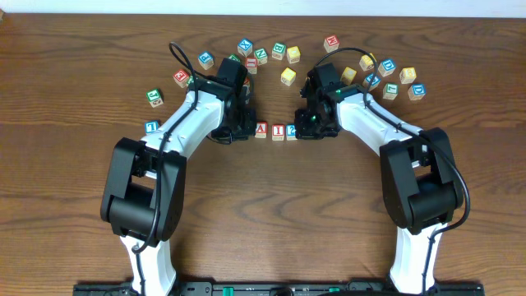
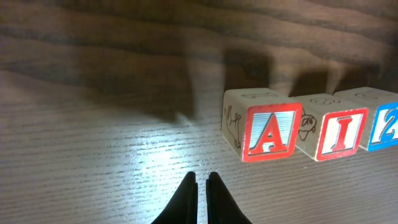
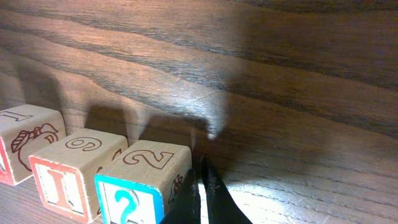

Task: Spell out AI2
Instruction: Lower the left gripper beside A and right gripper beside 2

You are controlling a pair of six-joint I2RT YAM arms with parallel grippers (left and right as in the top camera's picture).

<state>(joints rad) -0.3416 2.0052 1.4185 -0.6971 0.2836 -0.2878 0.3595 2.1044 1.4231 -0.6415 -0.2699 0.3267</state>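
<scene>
Three wooden blocks stand in a row on the table: a red A block (image 1: 260,129) (image 2: 264,131), a red I block (image 1: 279,130) (image 2: 333,131) (image 3: 71,171) and a blue 2 block (image 1: 291,131) (image 2: 379,121) (image 3: 143,183). My left gripper (image 2: 201,180) is shut and empty, above the table just left of the A block (image 1: 238,131). My right gripper (image 3: 204,171) is shut and empty, its fingers against the right side of the 2 block (image 1: 308,129).
Several loose letter blocks lie scattered along the far side, such as a yellow one (image 1: 288,76), a red one (image 1: 331,43) and a green one (image 1: 154,99). A blue block (image 1: 151,127) lies at the left.
</scene>
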